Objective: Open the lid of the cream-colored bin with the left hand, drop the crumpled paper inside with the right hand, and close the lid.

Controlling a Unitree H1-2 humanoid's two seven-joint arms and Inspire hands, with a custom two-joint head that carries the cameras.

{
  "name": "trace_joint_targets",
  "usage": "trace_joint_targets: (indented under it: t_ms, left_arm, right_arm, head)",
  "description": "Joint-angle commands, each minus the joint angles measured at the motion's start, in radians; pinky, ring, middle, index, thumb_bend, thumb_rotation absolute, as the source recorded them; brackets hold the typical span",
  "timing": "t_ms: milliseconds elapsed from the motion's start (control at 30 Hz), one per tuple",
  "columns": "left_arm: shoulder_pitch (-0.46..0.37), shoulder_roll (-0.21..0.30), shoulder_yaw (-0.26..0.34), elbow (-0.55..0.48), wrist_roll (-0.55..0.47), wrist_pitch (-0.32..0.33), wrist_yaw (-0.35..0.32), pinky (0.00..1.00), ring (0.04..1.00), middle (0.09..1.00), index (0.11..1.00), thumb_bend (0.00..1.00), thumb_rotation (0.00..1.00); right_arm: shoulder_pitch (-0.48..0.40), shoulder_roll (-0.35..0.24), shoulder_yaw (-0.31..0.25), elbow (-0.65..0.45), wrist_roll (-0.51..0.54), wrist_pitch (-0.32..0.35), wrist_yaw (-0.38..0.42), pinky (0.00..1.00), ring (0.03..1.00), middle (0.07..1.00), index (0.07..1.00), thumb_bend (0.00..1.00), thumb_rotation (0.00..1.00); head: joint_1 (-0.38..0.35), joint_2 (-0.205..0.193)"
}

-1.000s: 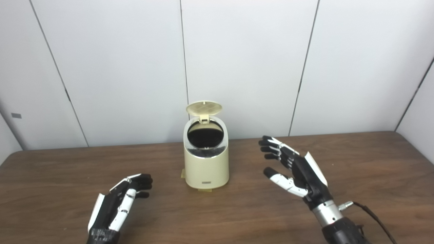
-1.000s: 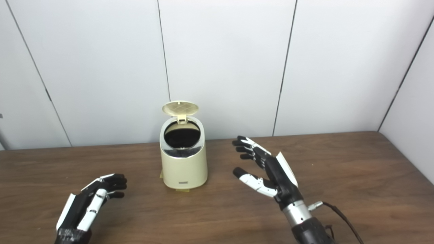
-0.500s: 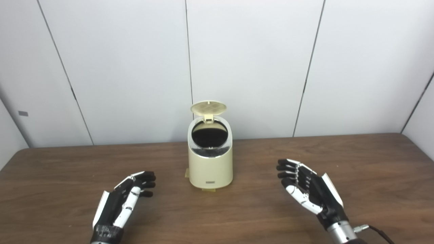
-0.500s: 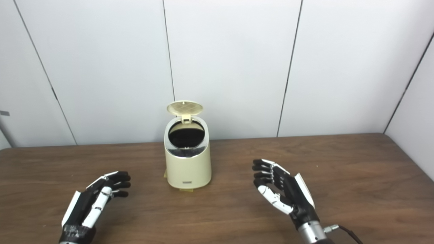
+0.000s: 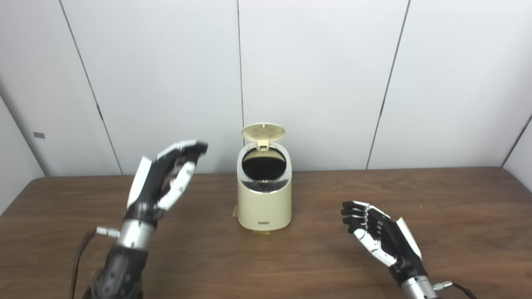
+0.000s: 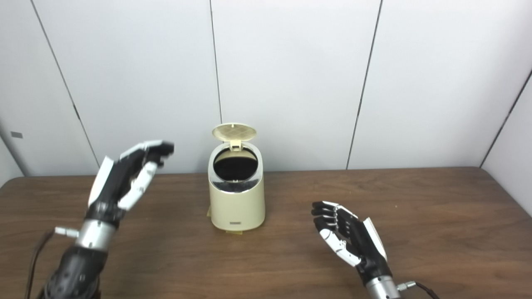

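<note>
The cream-colored bin (image 5: 264, 198) stands at the middle of the brown table (image 5: 457, 199). Its round lid (image 5: 263, 131) is tipped up and back on its hinge, and the dark opening (image 5: 264, 161) shows. My left hand (image 5: 164, 176) is raised in the air to the left of the bin, about level with its top, fingers apart and holding nothing, not touching the bin. My right hand (image 5: 382, 238) hovers low over the table to the right of the bin, partly closed and empty. No crumpled paper shows in either view.
White wall panels (image 5: 316, 83) rise right behind the bin and the table's far edge. A cable (image 5: 79, 253) trails from my left wrist. Bare wood lies between both hands and the bin.
My left hand has risen from low over the table to the height of the bin's top. My right hand has drawn back and down toward me. The camera has shifted slightly left.
</note>
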Motion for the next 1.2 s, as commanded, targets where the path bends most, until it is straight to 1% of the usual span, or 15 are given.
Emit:
trace_joint_targets:
  t_ms: [0,67,100,167,200,267,300,367,467,567,633,700,833,1000,1167]
  left_arm:
    - [-0.083,0.025,-0.016,-0.045,0.040,0.035,-0.015,0.77,0.809,0.780,0.782,0.61,0.92]
    - [-0.115,0.030,-0.032,-0.055,0.058,0.063,-0.027,0.74,0.796,0.780,0.794,0.69,0.94]
    - [-0.139,0.030,-0.044,-0.062,0.073,0.091,-0.041,0.73,0.794,0.780,0.796,0.70,0.95]
    - [-0.178,0.030,-0.067,-0.071,0.097,0.139,-0.064,0.79,0.822,0.792,0.798,0.79,0.97]
    - [-0.199,0.031,-0.081,-0.070,0.107,0.159,-0.079,0.80,0.829,0.795,0.799,0.81,0.97]
    - [-0.226,0.031,-0.102,-0.071,0.116,0.198,-0.105,0.79,0.848,0.825,0.803,0.86,0.98]
    - [-0.243,0.030,-0.120,-0.073,0.131,0.232,-0.126,0.79,0.855,0.836,0.804,0.87,0.98]
    - [-0.262,0.028,-0.146,-0.078,0.153,0.277,-0.153,0.95,0.958,0.893,0.828,0.92,1.00]
    - [-0.294,0.014,-0.198,-0.046,0.191,0.284,-0.165,0.99,0.993,0.908,0.841,0.95,1.00]
    - [-0.315,0.024,-0.255,-0.025,0.261,0.269,-0.166,1.00,0.992,0.914,0.834,0.95,1.00]
    - [-0.329,0.038,-0.299,-0.030,0.326,0.291,-0.198,1.00,0.995,0.934,0.837,0.96,1.00]
    - [-0.340,0.046,-0.323,-0.029,0.365,0.302,-0.223,1.00,0.999,0.945,0.842,0.99,1.00]
    - [-0.371,0.052,-0.373,-0.008,0.465,0.319,-0.272,1.00,0.992,0.941,0.860,1.00,1.00]
    - [-0.387,0.041,-0.385,0.040,0.503,0.289,-0.262,1.00,0.972,0.928,0.846,1.00,1.00]
    - [-0.386,0.034,-0.382,0.058,0.509,0.286,-0.268,1.00,0.979,0.945,0.848,1.00,0.99]
  right_arm:
    - [-0.031,-0.001,-0.008,-0.026,0.005,-0.046,-0.011,0.59,0.682,0.715,0.720,0.19,0.52]
    - [-0.030,0.001,-0.009,-0.025,0.008,-0.050,-0.010,0.60,0.686,0.718,0.720,0.19,0.51]
    - [-0.029,0.002,-0.009,-0.026,0.009,-0.050,-0.009,0.60,0.686,0.719,0.720,0.18,0.50]
    - [-0.027,0.004,-0.009,-0.032,0.005,-0.039,-0.011,0.60,0.687,0.719,0.720,0.19,0.50]
    - [-0.026,0.005,-0.008,-0.037,0.000,-0.031,-0.011,0.60,0.686,0.719,0.721,0.20,0.50]
    - [-0.024,0.003,-0.005,-0.045,-0.011,-0.021,-0.010,0.60,0.690,0.725,0.729,0.19,0.50]
    - [-0.024,0.003,-0.005,-0.045,-0.006,-0.020,-0.007,0.60,0.692,0.726,0.732,0.19,0.50]
    - [-0.025,0.006,-0.006,-0.044,0.001,-0.021,-0.004,0.60,0.692,0.725,0.730,0.20,0.48]
    - [-0.026,0.007,-0.004,-0.041,0.003,-0.036,-0.003,0.59,0.689,0.721,0.730,0.20,0.46]
    - [-0.027,0.005,-0.003,-0.039,-0.003,-0.043,-0.005,0.59,0.684,0.716,0.729,0.20,0.45]
    - [-0.027,0.006,-0.002,-0.041,-0.005,-0.040,-0.004,0.58,0.681,0.715,0.728,0.20,0.47]
    - [-0.026,0.007,-0.002,-0.044,-0.002,-0.036,-0.004,0.58,0.678,0.714,0.727,0.20,0.48]
    - [-0.027,0.007,-0.001,-0.036,0.012,-0.048,0.004,0.59,0.681,0.716,0.730,0.21,0.47]
    - [-0.024,0.007,0.001,-0.044,0.006,-0.037,0.002,0.59,0.681,0.718,0.733,0.21,0.47]
    - [-0.025,0.003,0.003,-0.042,0.001,-0.042,0.004,0.59,0.677,0.717,0.735,0.20,0.47]
  head:
    - [0.000,0.001]
    - [0.000,0.001]
    - [0.000,0.002]
    - [-0.001,0.003]
    - [0.000,0.004]
    - [0.000,0.004]
    - [-0.001,0.005]
    - [-0.004,0.006]
    - [-0.004,0.006]
    - [-0.003,0.005]
    - [-0.003,0.006]
    - [-0.004,0.005]
    - [-0.004,0.005]
    - [-0.006,0.005]
    - [-0.006,0.003]
